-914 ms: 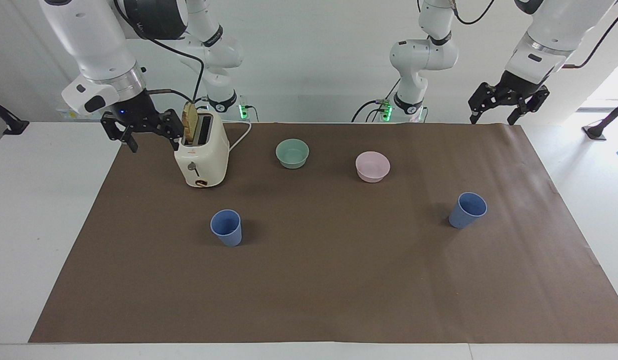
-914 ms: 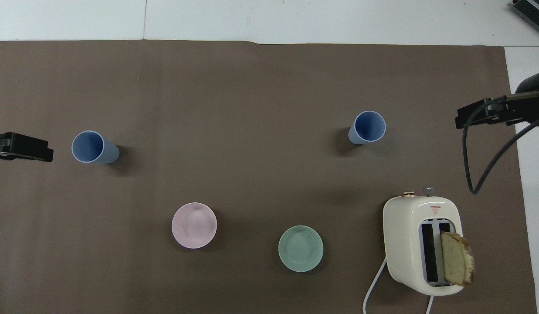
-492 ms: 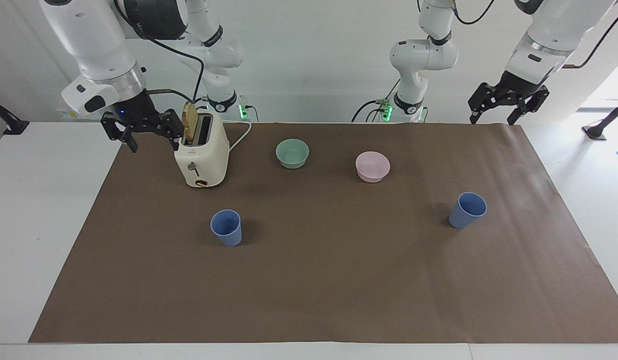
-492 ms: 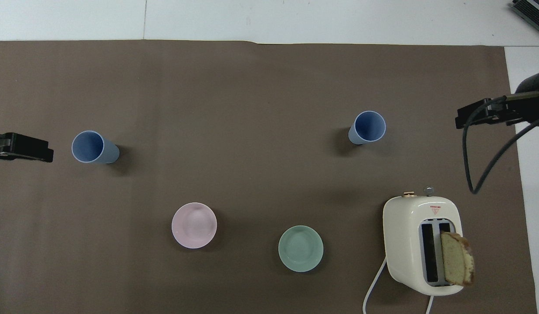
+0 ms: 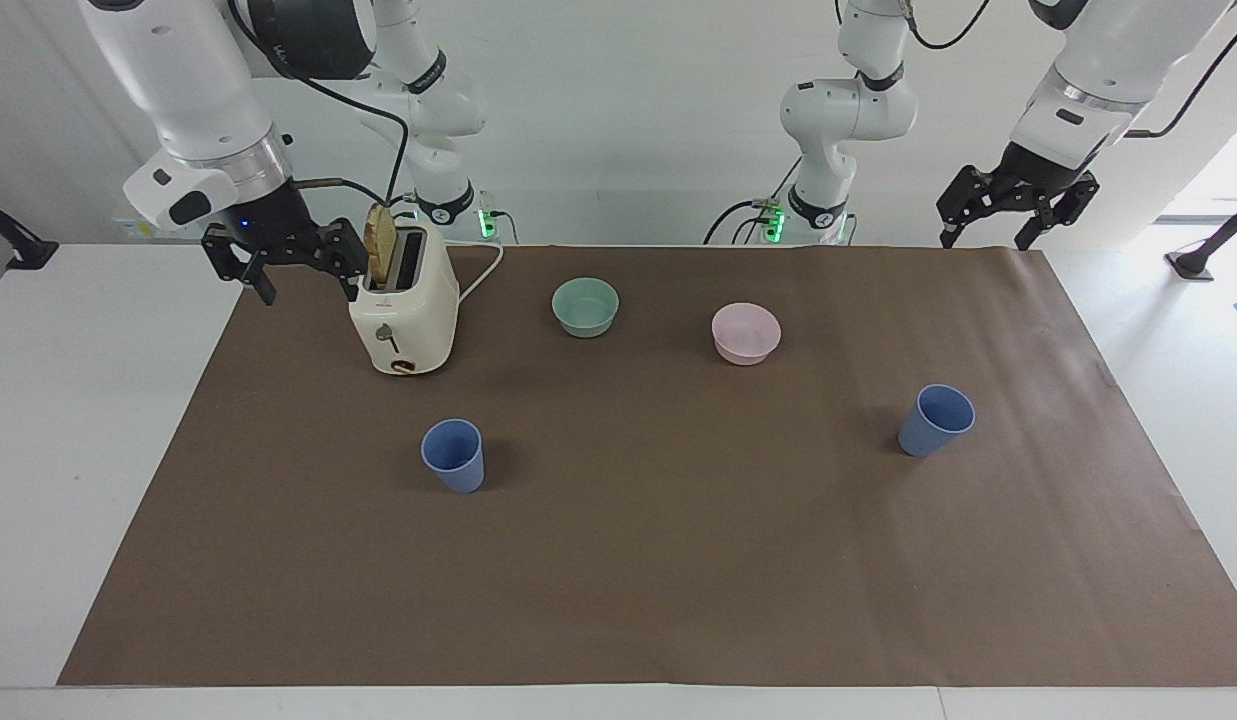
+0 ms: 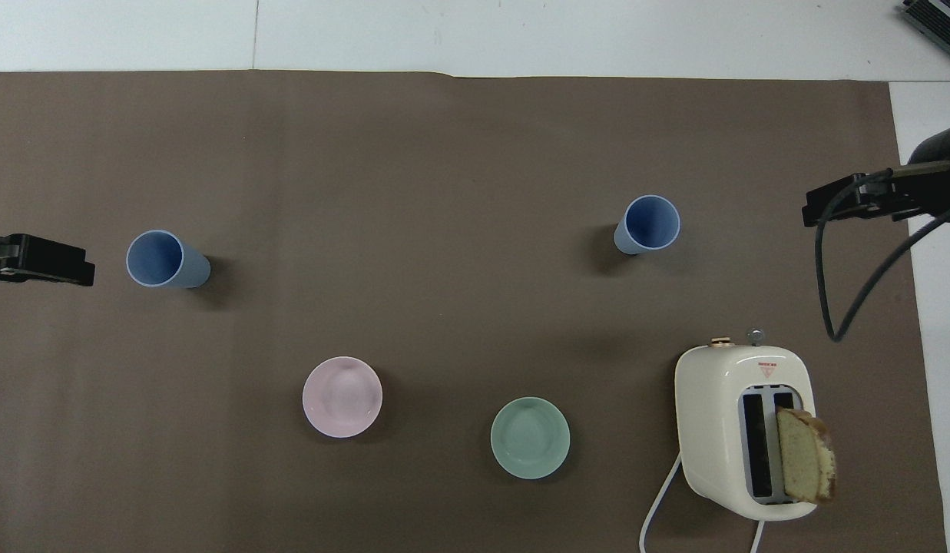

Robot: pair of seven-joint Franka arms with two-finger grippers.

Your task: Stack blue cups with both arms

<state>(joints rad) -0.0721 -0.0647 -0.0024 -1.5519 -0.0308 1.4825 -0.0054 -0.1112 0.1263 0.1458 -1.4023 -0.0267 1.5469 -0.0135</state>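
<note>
Two matte blue tapered plastic tumblers are being left standing upright and well apart on the brown paper-covered worktop (image 5: pixel 638 600), with the cream two-slot toaster (image 5: pixel 403 310) taken as landmark. One blue tumbler (image 5: pixel 453 455) is standing near the toaster, farther from the robots than it. The other blue tumbler (image 5: pixel 936 420) is standing toward the left arm's end, well apart from the toaster. The right gripper (image 5: pixel 283 262) is being held high in the air, well clear of the toaster, fingers spread, nothing held. The left gripper (image 5: pixel 1013 200) is being held raised over the worktop's edge, well apart from the toaster, fingers parted and empty.
</note>
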